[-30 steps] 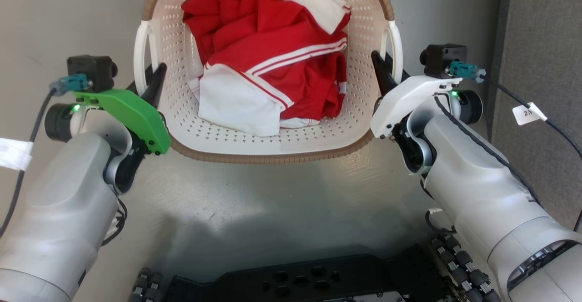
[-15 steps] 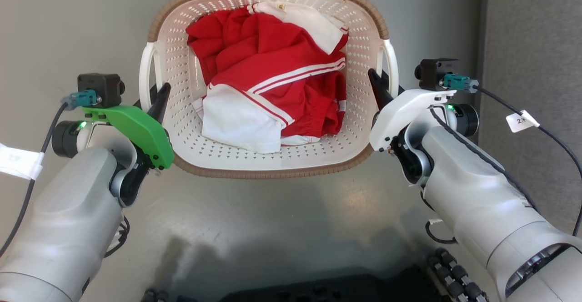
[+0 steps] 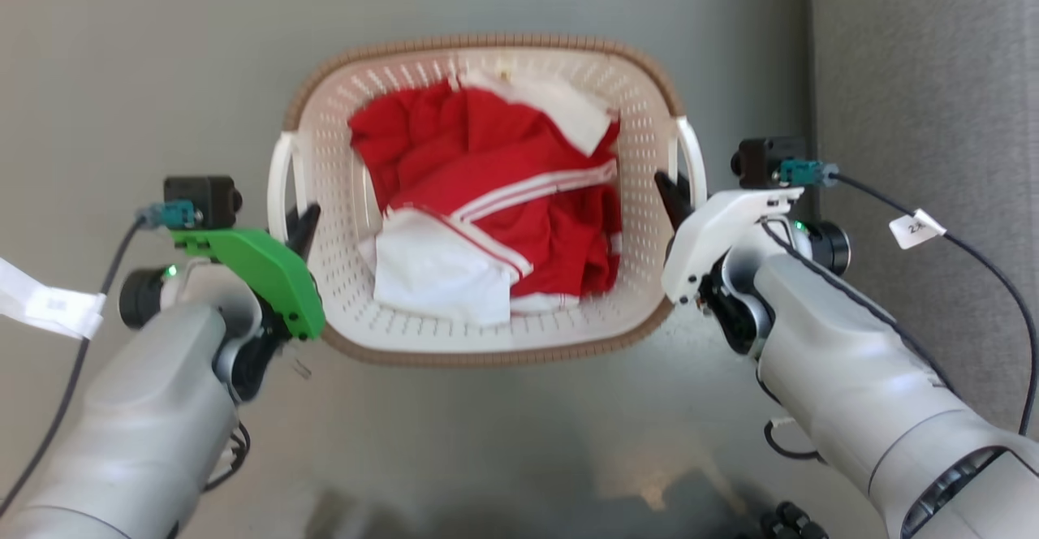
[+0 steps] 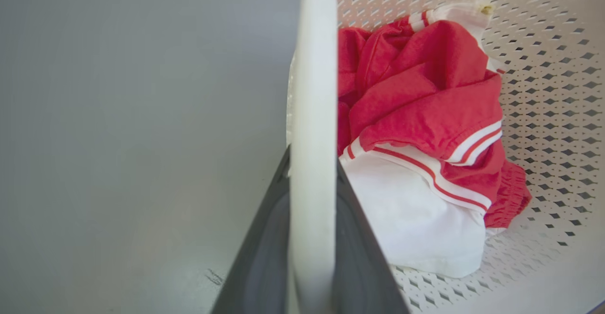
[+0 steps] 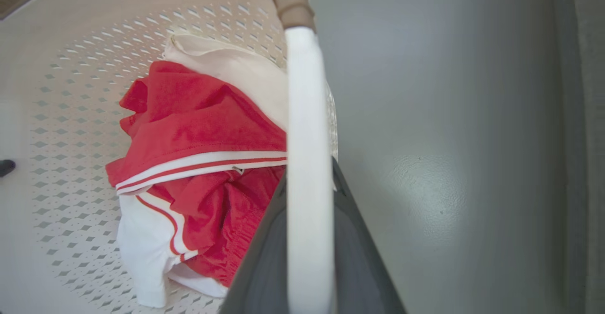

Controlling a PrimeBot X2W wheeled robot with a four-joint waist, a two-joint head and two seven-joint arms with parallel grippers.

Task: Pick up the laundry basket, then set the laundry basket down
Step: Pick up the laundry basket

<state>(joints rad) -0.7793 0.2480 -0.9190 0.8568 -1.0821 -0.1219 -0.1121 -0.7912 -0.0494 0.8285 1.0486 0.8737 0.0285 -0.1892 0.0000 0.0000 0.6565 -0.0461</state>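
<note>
Clamped tight on the laundry basket point(image 3: 487, 42) by its side handles point(image 3: 279, 174), left pincer point(image 3: 302, 222) at left, right pincer point(image 3: 672, 194) at right.

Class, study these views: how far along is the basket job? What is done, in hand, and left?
Done: the left gripper and right gripper are each shut on a white side handle of the laundry basket. In hand: holding it; it is clear of the floor. Left: setting it down, then releasing.
</note>
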